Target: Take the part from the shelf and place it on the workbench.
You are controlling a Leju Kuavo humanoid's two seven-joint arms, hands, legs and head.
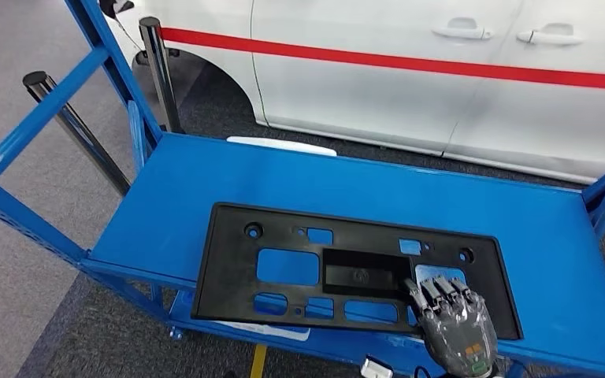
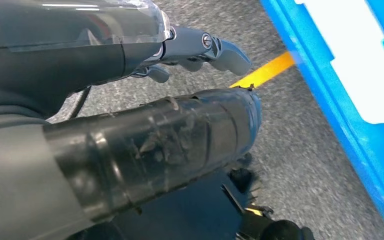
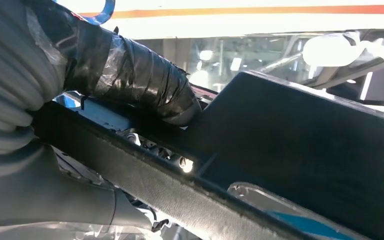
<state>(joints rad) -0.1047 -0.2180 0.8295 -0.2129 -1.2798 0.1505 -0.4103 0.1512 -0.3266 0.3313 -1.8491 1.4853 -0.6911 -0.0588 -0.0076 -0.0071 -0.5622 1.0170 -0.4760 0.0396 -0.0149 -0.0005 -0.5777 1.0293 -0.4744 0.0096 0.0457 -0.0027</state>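
The part point(image 1: 347, 268), a flat black plastic plate full of cut-outs, is held up above the blue shelf point(image 1: 205, 189) with its near edge out past the shelf's front lip, and our right hand point(image 1: 450, 319) grips that edge near the right end, fingers over the top and thumb point(image 3: 145, 85) pressing the face. We judge it light, fairly stiff but wide enough to sag or swing from one corner, so a hold nearer the middle would steady it. Our left hand point(image 2: 145, 140) hangs by the floor, empty, fingers loosely apart.
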